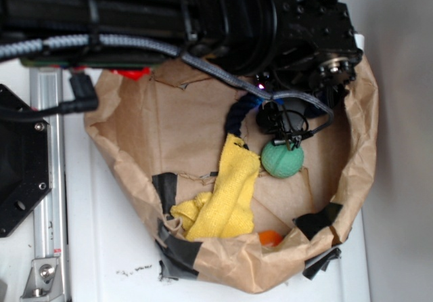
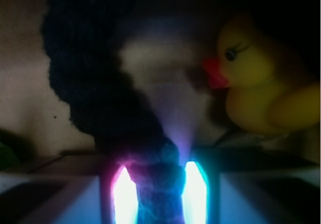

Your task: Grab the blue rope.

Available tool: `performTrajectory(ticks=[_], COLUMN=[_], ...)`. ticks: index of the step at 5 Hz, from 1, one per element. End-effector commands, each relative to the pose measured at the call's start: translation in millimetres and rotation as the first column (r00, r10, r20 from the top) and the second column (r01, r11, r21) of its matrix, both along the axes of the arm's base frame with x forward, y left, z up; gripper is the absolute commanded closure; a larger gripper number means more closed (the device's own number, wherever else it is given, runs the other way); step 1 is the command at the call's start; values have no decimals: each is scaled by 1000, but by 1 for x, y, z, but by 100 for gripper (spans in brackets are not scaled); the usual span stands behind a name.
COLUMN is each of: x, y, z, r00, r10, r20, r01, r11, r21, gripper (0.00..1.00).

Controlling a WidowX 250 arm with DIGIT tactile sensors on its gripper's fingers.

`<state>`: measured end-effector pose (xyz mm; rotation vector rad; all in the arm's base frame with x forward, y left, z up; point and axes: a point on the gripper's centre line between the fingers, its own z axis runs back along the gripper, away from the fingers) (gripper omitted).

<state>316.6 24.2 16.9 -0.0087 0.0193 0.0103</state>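
The blue rope point(image 2: 95, 83) is thick, dark navy and twisted. In the wrist view it curves from the upper left down between my glowing finger pads point(image 2: 124, 194). My gripper point(image 2: 159, 194) is shut on the rope's near end. In the exterior view only a short stretch of the rope point(image 1: 237, 116) shows, just above the yellow cloth point(image 1: 226, 193). The black arm covers the rest of the rope and the fingers there.
A brown paper wall point(image 1: 122, 146) patched with black tape rings the work area. Inside lie a green ball point(image 1: 282, 160) and an orange thing point(image 1: 270, 237) at the front wall. A yellow rubber duck point(image 2: 261, 78) sits right of the rope. A metal rail point(image 1: 47, 180) runs along the left.
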Motion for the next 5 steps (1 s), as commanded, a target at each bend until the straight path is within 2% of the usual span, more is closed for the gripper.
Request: performTrajectory(ticks=[1,2,3,4,5], x=[5,-9,-24,-32,-35], y=[-11,-23,-31,-36,-29], z=[10,46,85,136,152], r00=[998,989,985,987,993], r10=[-32,-84,-91,-78,-36], r20=[52,124,143,139,113], r01=[33,76,76,70,29], r11=[999,995,991,996,998], r21=[-17,71,108,64,58], gripper=[100,100,100,100,100])
